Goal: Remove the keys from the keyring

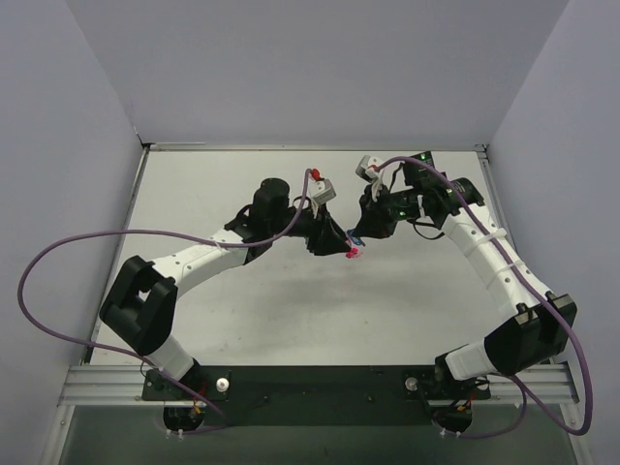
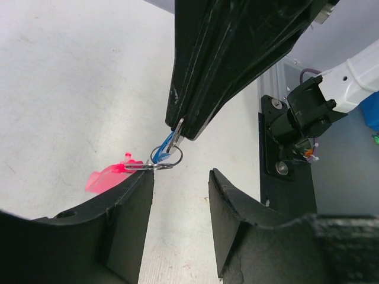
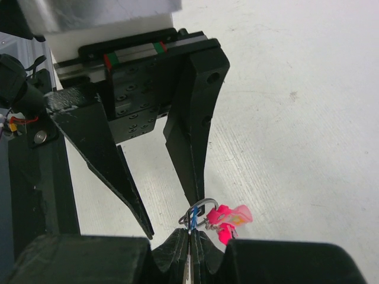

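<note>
Step in hand: parting the blue key point(image 2: 164, 147) from the ring point(image 2: 172, 158), at the centre of the top view.

Left gripper point(image 2: 180, 180), lower centre of the left wrist view: jaws half apart, empty, one finger just beside the ring.

Right gripper point(image 2: 182, 128), above it: pinched shut on the blue key.

Next move, I judge: left closes on the ring or the pink keys point(image 2: 105, 177) to brace, then right works the key off.

Ring is thin silvery wire; the pink keys sit at its left.

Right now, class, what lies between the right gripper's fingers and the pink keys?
The blue key, pinched in those fingers, then the keyring; clearest in the left wrist view.
</note>
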`<state>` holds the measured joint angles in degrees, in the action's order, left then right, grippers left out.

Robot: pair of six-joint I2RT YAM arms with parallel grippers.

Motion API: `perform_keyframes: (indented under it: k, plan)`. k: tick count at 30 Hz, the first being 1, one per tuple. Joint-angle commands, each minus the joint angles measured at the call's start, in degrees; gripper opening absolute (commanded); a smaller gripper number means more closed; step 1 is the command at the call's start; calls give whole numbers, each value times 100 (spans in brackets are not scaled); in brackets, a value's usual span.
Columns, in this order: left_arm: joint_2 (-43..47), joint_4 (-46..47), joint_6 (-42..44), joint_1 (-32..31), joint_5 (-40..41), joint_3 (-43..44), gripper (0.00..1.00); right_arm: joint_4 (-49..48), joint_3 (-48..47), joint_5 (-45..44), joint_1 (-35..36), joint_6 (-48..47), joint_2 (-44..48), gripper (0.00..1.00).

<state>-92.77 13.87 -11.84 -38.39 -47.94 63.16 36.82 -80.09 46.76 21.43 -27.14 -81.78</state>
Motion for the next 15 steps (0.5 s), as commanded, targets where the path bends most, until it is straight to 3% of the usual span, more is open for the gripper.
perform_keyframes:
  k: [1,15]
  plan:
    - [339,-16,94,86,127,276,52,-113,-24,-36,-7,173,-57,0]
    - [180,37,155,86,171,285,52,-122,-41,105,-7,314,-31,0]
